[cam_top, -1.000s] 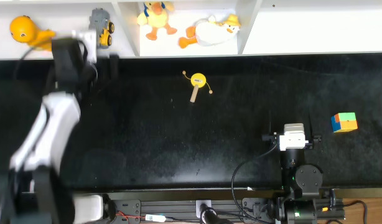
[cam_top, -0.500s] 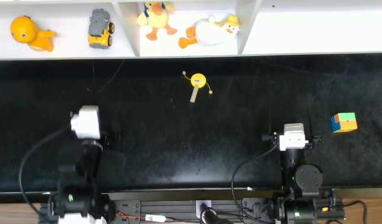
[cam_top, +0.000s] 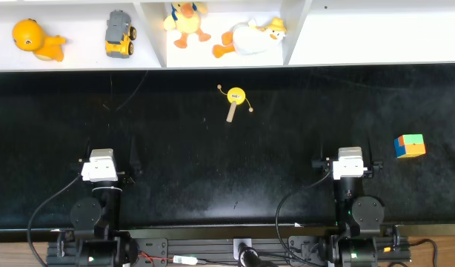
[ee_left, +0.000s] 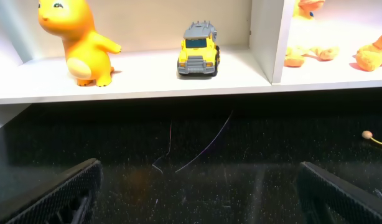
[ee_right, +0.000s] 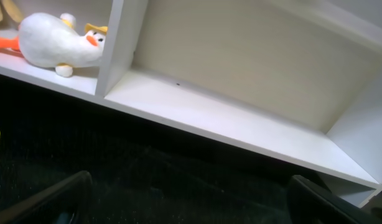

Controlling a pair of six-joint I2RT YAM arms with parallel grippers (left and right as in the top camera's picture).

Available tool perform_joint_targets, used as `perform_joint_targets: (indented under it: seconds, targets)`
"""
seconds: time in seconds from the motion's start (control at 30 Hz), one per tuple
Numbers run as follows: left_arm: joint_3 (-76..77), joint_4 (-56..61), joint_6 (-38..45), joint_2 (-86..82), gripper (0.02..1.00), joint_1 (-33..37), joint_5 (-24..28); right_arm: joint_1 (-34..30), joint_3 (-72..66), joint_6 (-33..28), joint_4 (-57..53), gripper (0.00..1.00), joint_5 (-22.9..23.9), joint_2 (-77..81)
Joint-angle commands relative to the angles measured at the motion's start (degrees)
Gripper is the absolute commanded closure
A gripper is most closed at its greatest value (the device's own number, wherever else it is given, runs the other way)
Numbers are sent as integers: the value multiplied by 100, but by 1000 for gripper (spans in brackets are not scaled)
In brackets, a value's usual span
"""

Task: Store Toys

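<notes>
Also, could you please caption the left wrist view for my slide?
Left tool, open over the black tabletop, faces a white shelf holding an orange toy figure and a yellow truck.

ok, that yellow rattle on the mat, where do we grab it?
Probably the wooden handle, from straight above, closing across its width. The rattle lies flat on the black mat; the handle is its narrow straight part, while the round head is wider.

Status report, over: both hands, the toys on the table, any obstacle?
Left hand open, empty; right hand open, empty. Yellow rattle drum and multicoloured cube lie on black table, not yet shelved. No obstacle seen around them.
</notes>
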Motion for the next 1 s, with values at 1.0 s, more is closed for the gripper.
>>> perform_joint_targets:
  seconds: [1.0]
  targets:
    - [-22,-11,-426,-70,20,31,164,-7,-79,-15,22,7,37,-26]
